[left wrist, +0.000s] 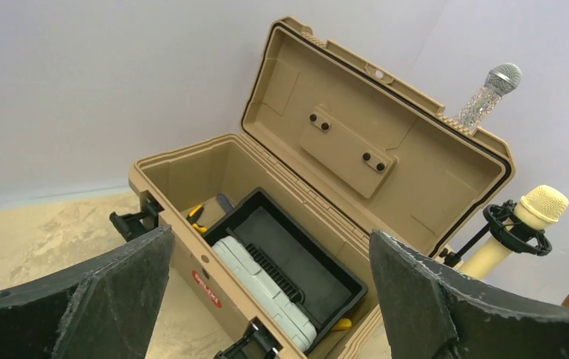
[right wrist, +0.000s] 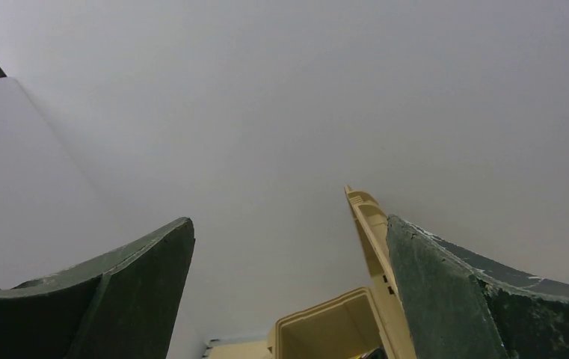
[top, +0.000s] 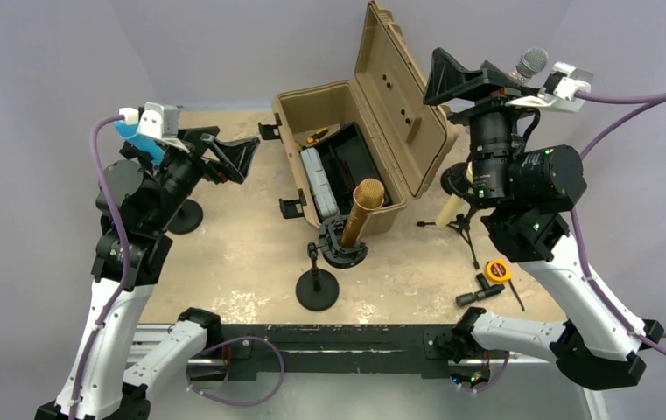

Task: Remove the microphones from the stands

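A gold microphone (top: 362, 210) sits tilted in a black shock mount on a short stand with a round base (top: 318, 290), in front of the open tan case (top: 347, 96). A cream microphone (top: 454, 206) sits in a mount on a small tripod (top: 466, 231); it also shows in the left wrist view (left wrist: 529, 218). A silver glitter microphone (top: 530, 62) stands behind the right arm. My left gripper (top: 228, 156) is open and empty, left of the case, facing it (left wrist: 270, 299). My right gripper (top: 473, 83) is open and empty, raised high and facing the wall (right wrist: 288, 292).
The case holds a black tray (left wrist: 303, 258) and a white box (left wrist: 266, 288); its lid (left wrist: 371, 142) stands upright. A blue microphone on a round-based stand is by the left arm. A yellow tape measure (top: 497, 270) and black adapters (top: 482, 293) lie front right.
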`<state>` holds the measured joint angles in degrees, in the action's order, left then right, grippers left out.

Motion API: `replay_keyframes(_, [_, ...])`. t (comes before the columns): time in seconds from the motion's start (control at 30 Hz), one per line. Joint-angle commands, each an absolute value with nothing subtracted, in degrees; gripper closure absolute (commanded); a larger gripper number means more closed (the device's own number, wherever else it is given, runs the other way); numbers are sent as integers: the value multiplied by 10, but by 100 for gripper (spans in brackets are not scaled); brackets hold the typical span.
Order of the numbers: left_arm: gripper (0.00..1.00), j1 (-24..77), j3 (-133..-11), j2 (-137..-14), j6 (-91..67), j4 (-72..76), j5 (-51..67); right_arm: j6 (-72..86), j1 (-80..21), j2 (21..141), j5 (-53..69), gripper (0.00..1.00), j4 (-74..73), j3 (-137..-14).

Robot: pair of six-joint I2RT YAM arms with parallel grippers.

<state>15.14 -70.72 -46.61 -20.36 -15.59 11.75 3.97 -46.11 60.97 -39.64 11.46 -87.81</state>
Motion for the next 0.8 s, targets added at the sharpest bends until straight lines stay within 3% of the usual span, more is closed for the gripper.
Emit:
replay_keyframes(0.0, [0,154,-696,-462,-198,-138,129,46,-462,620,-401,1,100,-897])
replay_keyframes(0.27, [0,155,-674,-461,-201,-128,144,58,-462,619,-332,1,102,-851])
replay_keyframes(0.43, [0,155,-666,-466,-208,-113,172,63,-462,616,-220,1,101,-820])
replay_keyframes(0.77, [0,217,-649,-512,-213,-13,380,92,-462,541,-178,3,146,-716])
